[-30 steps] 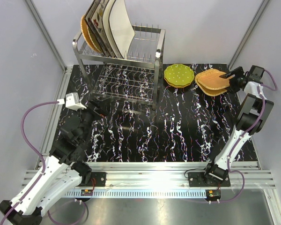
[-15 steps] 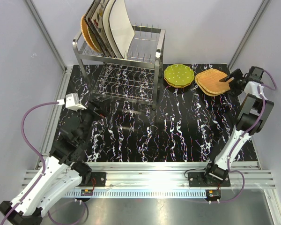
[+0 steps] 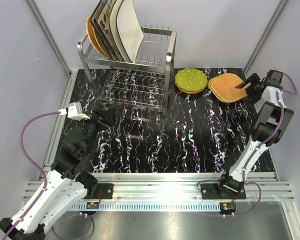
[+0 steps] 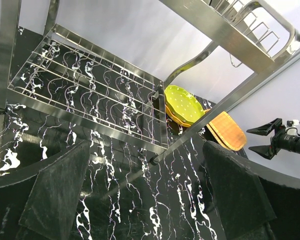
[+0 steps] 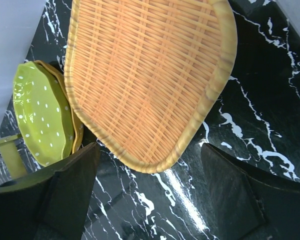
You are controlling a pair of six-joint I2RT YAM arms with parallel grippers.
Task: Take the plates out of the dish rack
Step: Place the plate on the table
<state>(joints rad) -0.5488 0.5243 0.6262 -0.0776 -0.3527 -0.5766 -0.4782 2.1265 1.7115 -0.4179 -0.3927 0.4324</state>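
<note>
- Black white-veined marble table top (image 3: 190,145) is carrying everything.
- Tall two-tier shiny steel wire dish rack (image 3: 140,95) is standing at the far left of the table.
- Large square cream plates (image 3: 127,30) are standing on edge in the prongs at the left end of the rack's top tier, tilting. Flower print is showing on the left ones.
- A round orange-tan woven wicker plate (image 3: 91,36) is leaning against the left side of that row, also in the top tier.
- Two more orange-tan wicker plates are lying stacked flat on the table at the far right, well apart from the rack.
- Small round green dotted plate (image 3: 191,80) is topping a short stack just left of the flat wicker plates, between them and the rack.
- Left gripper (image 4: 149,195) is hovering near the rack's near left foot, jaws spread wide, nothing between them.
- Right gripper (image 5: 150,192) is hanging at the right rim of the flat wicker plates, jaws parted and holding nothing. Contact with the rim is unclear.
</note>
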